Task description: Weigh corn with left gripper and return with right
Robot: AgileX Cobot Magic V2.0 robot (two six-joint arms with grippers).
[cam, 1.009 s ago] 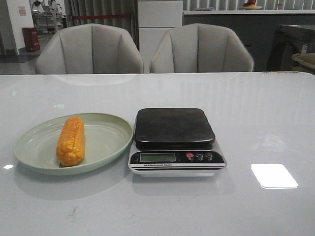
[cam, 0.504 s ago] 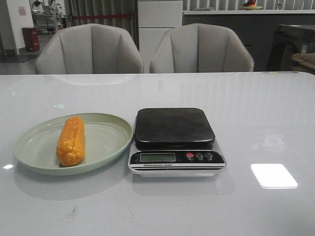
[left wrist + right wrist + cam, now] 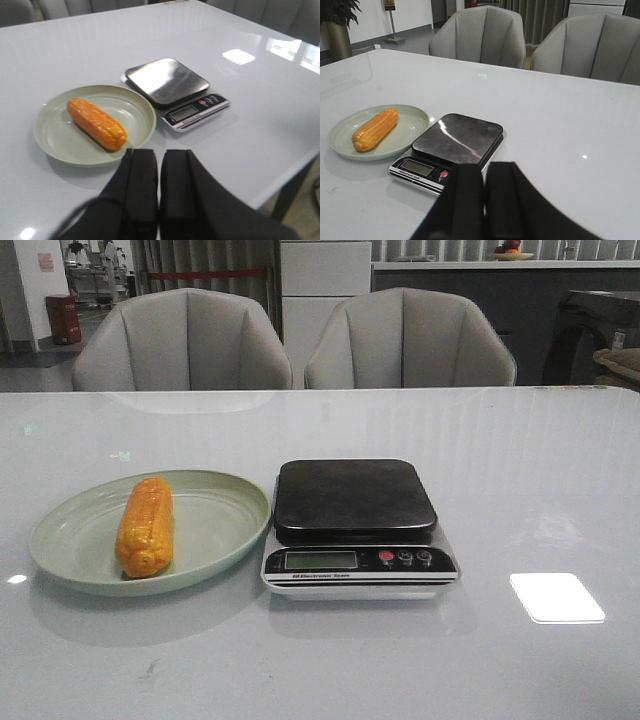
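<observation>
The orange-yellow corn (image 3: 144,525) lies lengthwise on a pale green plate (image 3: 220,515) at the left of the table. A kitchen scale (image 3: 355,525) with a bare dark platform stands right beside the plate. Neither gripper shows in the front view. In the left wrist view my left gripper (image 3: 158,155) is shut and empty, held above the table's near side, with the corn (image 3: 96,123) and scale (image 3: 172,90) ahead of it. In the right wrist view my right gripper (image 3: 485,170) is shut and empty, above the table near the scale (image 3: 450,150); the corn (image 3: 374,129) lies beyond.
The table (image 3: 520,480) is white and glossy, with a bright light patch (image 3: 556,597) at the front right. Two grey chairs (image 3: 290,340) stand behind its far edge. The table's near edge and a leg (image 3: 290,195) show in the left wrist view.
</observation>
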